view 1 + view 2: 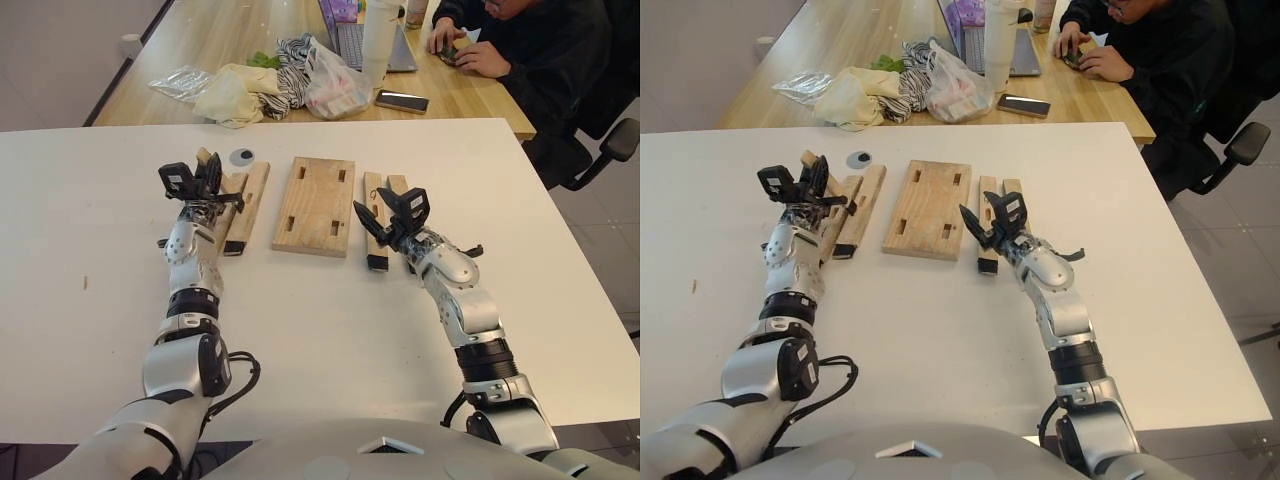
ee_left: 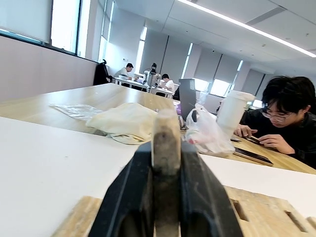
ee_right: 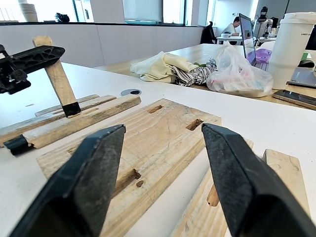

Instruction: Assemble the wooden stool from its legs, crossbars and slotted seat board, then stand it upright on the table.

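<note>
Operator: Seat board (image 1: 316, 205) first: how does it lie?

Spotter: Flat on the white table (image 1: 80, 340), slotted face up, four slots (image 3: 154, 108) showing.

Operator: Left gripper (image 1: 208, 182)?

Spotter: Off to the board's left, raised off the table, its fingers (image 2: 123, 202) clamped tight on a held bar (image 1: 204, 156). That bar stands tilted, its bare end up and its dark-capped end (image 3: 72, 109) low, by the pair of bars (image 1: 253, 200) that lie flat just left of the board, side by side and running along its long edge. Whether the capped end touches them I cannot tell.

Operator: And the right gripper (image 1: 375, 228)?

Spotter: Just off the board's right edge, toward its near corner, fingers (image 3: 84, 177) spread wide apart and empty. They point across at the board, and its wrist view looks over the board's surface through the gap.

Operator: What lies under it?

Spotter: Second pair of bars (image 1: 373, 195), flat and close together just right of the board, parallel to it. The one nearer the board carries a dark cap on its near end. The gripper sits above their near ends; contact I cannot make out.

Operator: Anything else close by?

Spotter: Small grey disc (image 1: 241, 156) on the table, beyond the board's far left corner.
</note>
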Controlling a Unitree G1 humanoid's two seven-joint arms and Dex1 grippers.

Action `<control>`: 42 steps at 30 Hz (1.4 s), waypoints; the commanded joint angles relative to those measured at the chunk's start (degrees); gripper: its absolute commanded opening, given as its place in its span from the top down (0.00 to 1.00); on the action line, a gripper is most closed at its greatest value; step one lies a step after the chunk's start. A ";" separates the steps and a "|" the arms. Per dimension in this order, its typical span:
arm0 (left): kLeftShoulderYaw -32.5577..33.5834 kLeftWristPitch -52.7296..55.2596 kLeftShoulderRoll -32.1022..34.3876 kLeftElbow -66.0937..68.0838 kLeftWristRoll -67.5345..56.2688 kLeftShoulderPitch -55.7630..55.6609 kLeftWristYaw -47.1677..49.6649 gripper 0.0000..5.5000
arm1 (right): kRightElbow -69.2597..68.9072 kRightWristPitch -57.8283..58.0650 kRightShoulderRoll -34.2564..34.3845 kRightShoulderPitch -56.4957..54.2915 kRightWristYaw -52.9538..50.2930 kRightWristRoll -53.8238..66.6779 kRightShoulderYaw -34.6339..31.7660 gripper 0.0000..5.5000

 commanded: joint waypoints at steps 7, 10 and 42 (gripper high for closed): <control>-0.37 -1.53 1.37 6.51 1.49 -6.98 1.35 0.93 | 0.34 -0.39 0.52 -0.33 -0.09 -0.47 0.48 0.48; 0.15 -3.34 1.02 12.61 1.59 -9.89 1.05 0.93 | 0.73 -0.41 0.40 -0.68 0.24 -0.42 0.55 0.48; 1.73 -6.98 2.60 25.67 5.50 -10.39 4.62 0.93 | 1.03 0.12 0.28 -1.03 1.22 -0.39 0.92 0.48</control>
